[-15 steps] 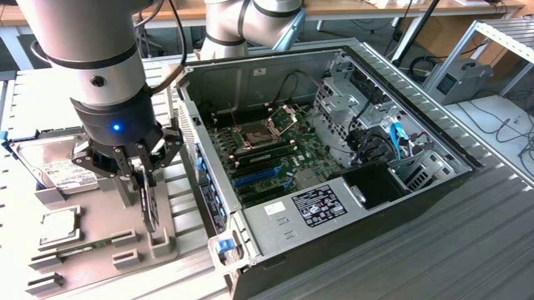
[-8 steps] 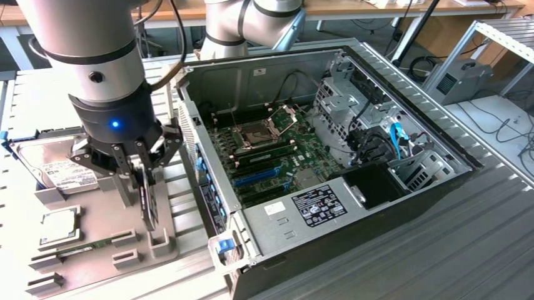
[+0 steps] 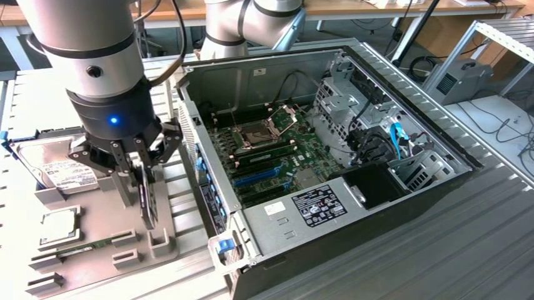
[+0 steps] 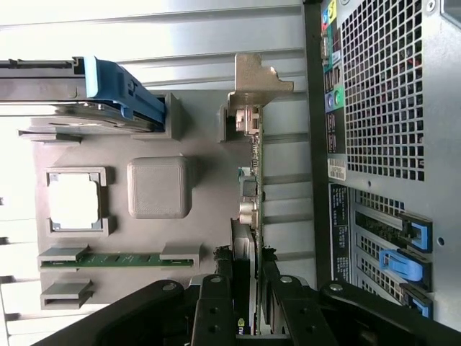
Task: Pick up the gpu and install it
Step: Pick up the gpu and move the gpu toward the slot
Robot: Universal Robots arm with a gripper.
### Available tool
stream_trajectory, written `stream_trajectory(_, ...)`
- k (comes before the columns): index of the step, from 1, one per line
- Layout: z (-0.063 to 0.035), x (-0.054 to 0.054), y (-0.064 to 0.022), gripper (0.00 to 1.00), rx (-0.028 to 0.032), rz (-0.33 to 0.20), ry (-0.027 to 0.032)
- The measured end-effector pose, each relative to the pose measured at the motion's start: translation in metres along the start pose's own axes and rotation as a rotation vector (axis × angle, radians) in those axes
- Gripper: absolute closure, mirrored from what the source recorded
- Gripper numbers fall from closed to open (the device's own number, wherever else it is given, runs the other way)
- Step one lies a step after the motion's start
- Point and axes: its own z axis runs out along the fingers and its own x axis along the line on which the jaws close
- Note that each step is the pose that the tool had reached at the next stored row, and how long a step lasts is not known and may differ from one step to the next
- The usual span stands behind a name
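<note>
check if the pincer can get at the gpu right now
Looks like yes: the pincer is closed on the gpu, clamping the upright card from both faces; the hard drive and computer case stand clear on either side.

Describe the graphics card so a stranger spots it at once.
On the exterior view's left of the open black computer case lies a grey plastic tray. The thin green graphics card hangs above it on edge, clasped by the black gripper. Unlike the boxy silver hard drive, it has a silver bracket.

A ribbed grey metal table (image 3: pixel 451 262) stands before wooden desks (image 3: pixel 351 9), a wire rack (image 3: pixel 504 31) beside it.
</note>
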Motion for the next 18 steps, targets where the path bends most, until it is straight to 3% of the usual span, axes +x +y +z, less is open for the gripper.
stream_trajectory(18, -0.0104, -0.0003, -0.0002, 0.74, 0.0000, 0.000, 0.0001)
